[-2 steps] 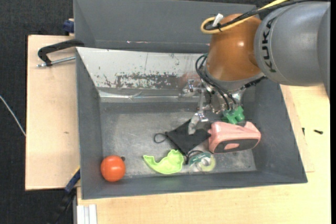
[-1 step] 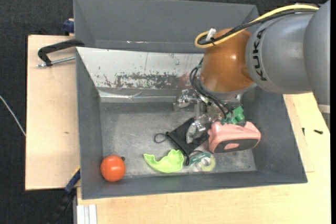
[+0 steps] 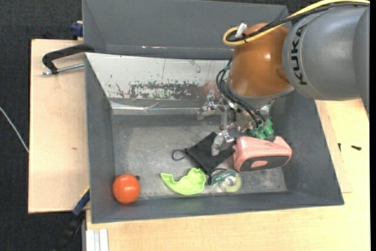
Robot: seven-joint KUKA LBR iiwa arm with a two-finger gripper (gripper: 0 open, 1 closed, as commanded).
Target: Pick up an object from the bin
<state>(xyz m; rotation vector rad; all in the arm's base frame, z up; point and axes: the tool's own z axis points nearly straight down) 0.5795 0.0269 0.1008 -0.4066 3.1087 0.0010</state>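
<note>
Black cloth piece [image 3: 201, 154], flat with a thin loop at its left end, lies mid-floor toward the front of the bin [image 3: 97, 144]. The gripper [image 3: 221, 139] stands low at the piece's upper right corner and seems to touch it. I cannot tell whether the gripper is apart or together. A pink case [image 3: 261, 153] lies just right of it. A lime-green scrap [image 3: 185, 181] sits just in front, and an orange ball [image 3: 126, 188] rests well apart at front left.
</note>
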